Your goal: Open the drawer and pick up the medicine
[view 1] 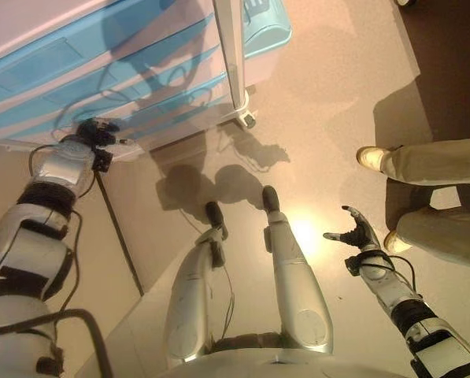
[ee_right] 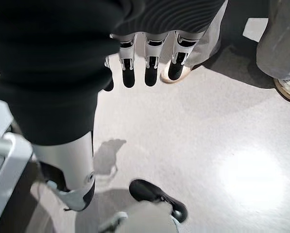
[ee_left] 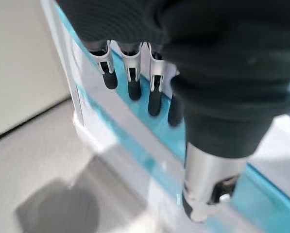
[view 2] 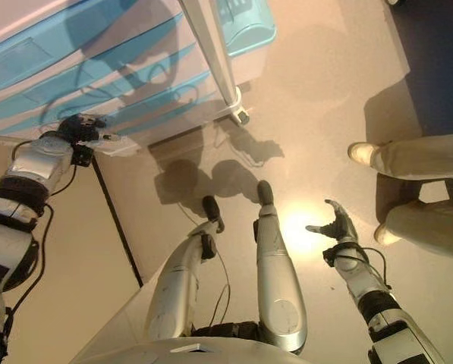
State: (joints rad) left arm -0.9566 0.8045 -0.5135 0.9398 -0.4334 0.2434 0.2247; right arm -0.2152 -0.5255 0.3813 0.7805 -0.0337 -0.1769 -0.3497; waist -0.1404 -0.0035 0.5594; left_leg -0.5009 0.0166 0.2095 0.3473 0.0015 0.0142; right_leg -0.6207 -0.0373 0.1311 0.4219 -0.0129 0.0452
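A white cabinet with pale blue drawer fronts (view 1: 140, 55) stands at the upper left, and all its drawers look closed. My left hand (view 1: 97, 132) is at the bottom drawer's near corner. In the left wrist view its fingers (ee_left: 130, 73) lie straight on the blue drawer front (ee_left: 162, 128), with the thumb (ee_left: 203, 204) on the other side of a pale handle band (ee_left: 130, 128). My right hand (view 1: 359, 234) hangs open over the floor at the right, holding nothing; its fingers (ee_right: 149, 63) are straight. No medicine is in view.
A person's legs in light trousers (view 1: 435, 161) and shoes (view 1: 370, 157) stand close to my right hand. A white post (view 1: 231, 47) runs down the cabinet's right side to a castor (view 1: 248, 120). A dark seam (view 1: 120, 228) crosses the floor.
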